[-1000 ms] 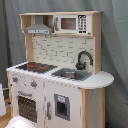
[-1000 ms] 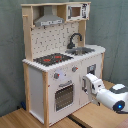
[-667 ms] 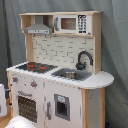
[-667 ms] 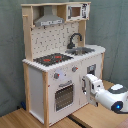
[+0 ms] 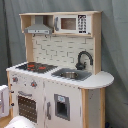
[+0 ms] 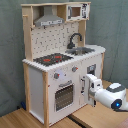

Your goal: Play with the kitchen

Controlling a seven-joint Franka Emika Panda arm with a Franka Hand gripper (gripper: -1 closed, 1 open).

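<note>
White claw (image 6: pixel 89 85) beside the kitchen (image 6: pixel 60 60)

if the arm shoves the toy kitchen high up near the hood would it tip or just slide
Probably tippy: the kitchen stands tall and narrow, so a high push near the hood gives leverage. Its wood-like panels look rigid, so it likely won't flex. The end effector sits low by the doors, a safer push.

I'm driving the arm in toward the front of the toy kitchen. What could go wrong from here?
1. The claw sits right by the lower front of the kitchen, next to the oven door; pushing on could ram the panel instead of catching a handle.
2. The kitchen is tall and stands free, so a hard shove might shift or tip it.
</note>
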